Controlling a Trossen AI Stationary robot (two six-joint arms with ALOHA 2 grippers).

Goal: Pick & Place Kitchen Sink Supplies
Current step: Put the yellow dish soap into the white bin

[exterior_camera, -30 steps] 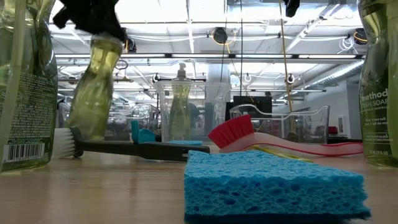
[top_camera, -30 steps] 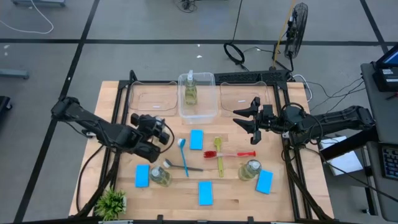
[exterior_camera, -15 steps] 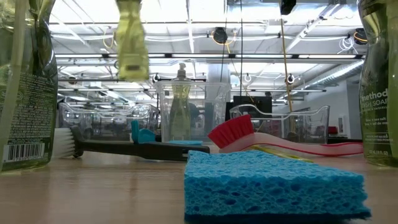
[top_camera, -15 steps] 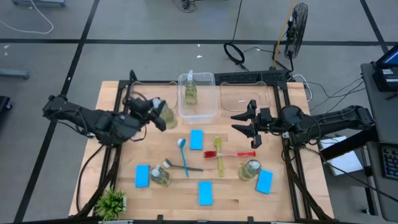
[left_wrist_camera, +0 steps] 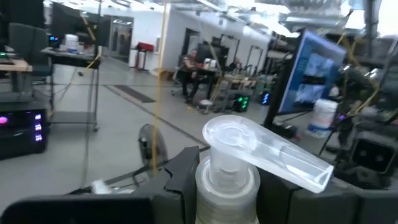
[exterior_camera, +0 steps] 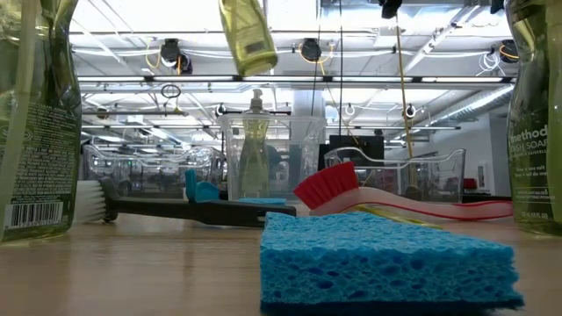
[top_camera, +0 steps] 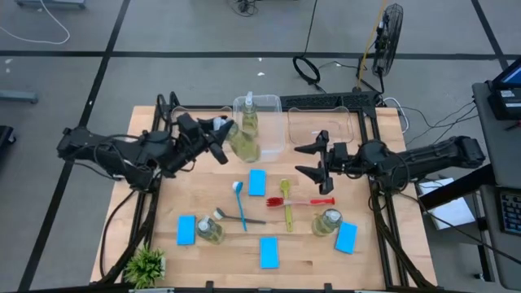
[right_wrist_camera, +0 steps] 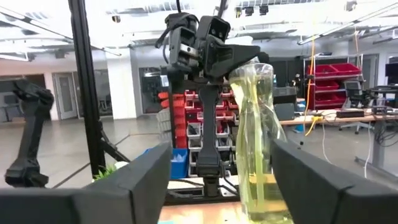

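The wooden table (top_camera: 163,244) is spread with the supplies, and at its far edge stand clear bins, the middle bin (top_camera: 269,138) already holding one soap bottle (top_camera: 249,119); beside that bin the left gripper (top_camera: 218,137) is clamped on the neck of a second bottle (top_camera: 242,145), which is carried tilted in the air at the bin's near-left corner; the right gripper (top_camera: 316,161) is held well clear on the other side with its fingers spread and nothing between them. For the step in hand, judged to be the pass to the right gripper, the bottle is best brought between the right gripper's spread fingers and held steady there; release is best left until the right gripper has closed on it. On the table remain two bottles (top_camera: 210,230) (top_camera: 326,221), four blue sponges (top_camera: 257,182) (top_camera: 186,229) (top_camera: 269,251) (top_camera: 346,237), the blue brush (top_camera: 241,203), the red brush (top_camera: 303,201), the yellow-green brush (top_camera: 287,203) and a small plant (top_camera: 145,264) at the near-left corner. A grey brush is hard to separate from the bottle beside it in the high view; in the low view the held bottle is cut off at the top edge, and the near bottles at the sides.
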